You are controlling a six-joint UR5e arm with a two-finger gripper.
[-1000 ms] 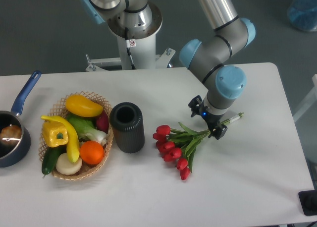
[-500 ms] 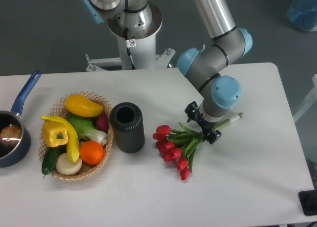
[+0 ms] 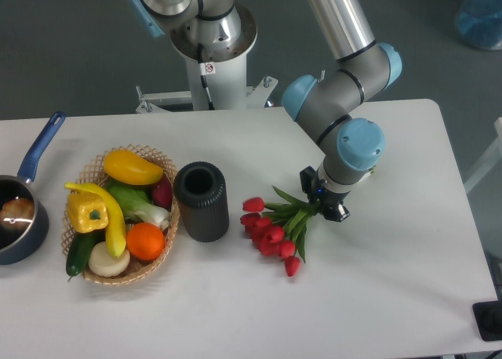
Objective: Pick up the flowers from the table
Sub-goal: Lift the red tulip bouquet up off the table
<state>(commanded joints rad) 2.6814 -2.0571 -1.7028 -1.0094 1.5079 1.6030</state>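
- End effector (image 3: 322, 204) clamped on the stems of the flowers (image 3: 274, 226), right of bench (image 3: 235, 312) centre.
- Red heads fan out to lower left (stem ends hidden under the wrist); can't tell if heads touch the bench.
- Black cylinder (image 3: 201, 201) stands just left of the blooms.
- Wicker basket (image 3: 119, 215) of produce further left; blue pan (image 3: 22, 206) at left edge.

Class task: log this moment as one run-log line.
phase: grasping | hand: on flowers' stems, closure unclear | flowers: blooms lying on table | cylinder: left of blooms
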